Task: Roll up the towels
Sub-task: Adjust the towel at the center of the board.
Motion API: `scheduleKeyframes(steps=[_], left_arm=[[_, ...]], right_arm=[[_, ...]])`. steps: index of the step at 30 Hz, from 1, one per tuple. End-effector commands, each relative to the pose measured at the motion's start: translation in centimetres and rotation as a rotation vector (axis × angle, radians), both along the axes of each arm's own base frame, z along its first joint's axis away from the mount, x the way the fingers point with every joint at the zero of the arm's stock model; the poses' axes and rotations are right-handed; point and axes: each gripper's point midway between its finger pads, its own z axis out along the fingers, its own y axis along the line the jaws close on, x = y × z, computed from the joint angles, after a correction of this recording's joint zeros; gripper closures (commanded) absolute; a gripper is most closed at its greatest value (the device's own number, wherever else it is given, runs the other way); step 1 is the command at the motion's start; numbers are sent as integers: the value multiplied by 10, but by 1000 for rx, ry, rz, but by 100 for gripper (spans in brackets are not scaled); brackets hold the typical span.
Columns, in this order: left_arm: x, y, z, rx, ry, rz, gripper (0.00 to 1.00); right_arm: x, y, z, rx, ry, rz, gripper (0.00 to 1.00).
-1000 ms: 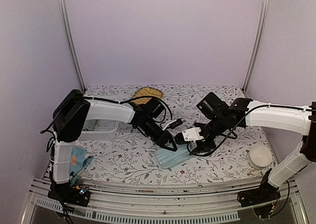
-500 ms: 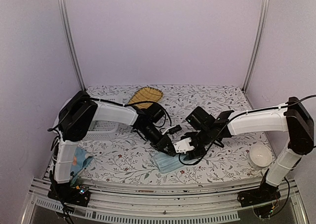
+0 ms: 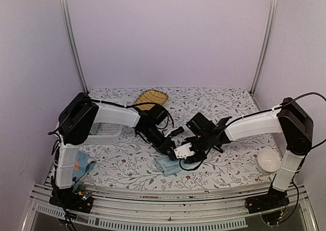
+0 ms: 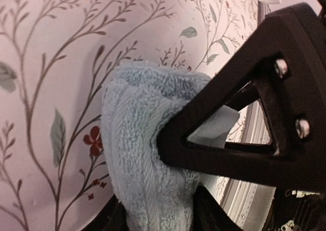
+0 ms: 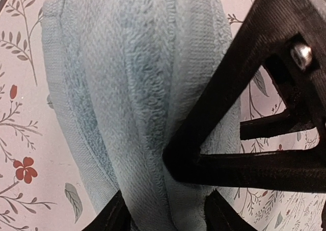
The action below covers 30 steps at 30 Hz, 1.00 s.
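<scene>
Towel (image 5: 127, 88), fluffy bunched terry, sits inside left gripper (image 3: 169, 148) and right gripper (image 3: 179, 155); whether clamped, unclear.

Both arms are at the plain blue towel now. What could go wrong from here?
1. The left gripper and the right gripper stand very close together over the plain towel; they might collide.
2. In the wrist views the towel looks only loosely bunched between the fingers, so it may fall open if released.
3. The printed towel lies at the near left edge of the table and could slip off.
</scene>
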Motion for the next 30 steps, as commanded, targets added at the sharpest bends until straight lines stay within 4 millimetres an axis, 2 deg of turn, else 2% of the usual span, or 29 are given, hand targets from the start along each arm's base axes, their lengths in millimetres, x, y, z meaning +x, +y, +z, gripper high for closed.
scheduleKeyframes(steps=[1, 4, 5, 6, 12, 15, 16, 21, 30], left_arm=[[28, 11, 30, -5, -227, 71, 54], [32, 19, 48, -30, -328, 112, 50], [34, 21, 62, -54, -366, 128, 49], [32, 23, 69, -74, -388, 134, 48], [6, 30, 93, -168, -517, 153, 46], [-10, 34, 93, -159, -660, 159, 43], [-16, 36, 88, -145, -697, 152, 43], [-38, 29, 86, -176, -849, 151, 39], [-46, 36, 90, -248, -955, 227, 38]], right_arm=[[-32, -28, -52, -153, 155, 11, 50], [-34, -28, -55, -155, 167, 7, 51], [-34, -28, -56, -157, 170, 3, 51], [-33, -28, -57, -159, 176, -2, 52], [-36, -27, -54, -150, 207, -28, 55], [-39, -25, -49, -137, 224, -40, 55], [-40, -25, -49, -134, 233, -42, 55], [-44, -19, -42, -115, 274, -52, 55], [-48, -15, -38, -113, 326, -60, 55]])
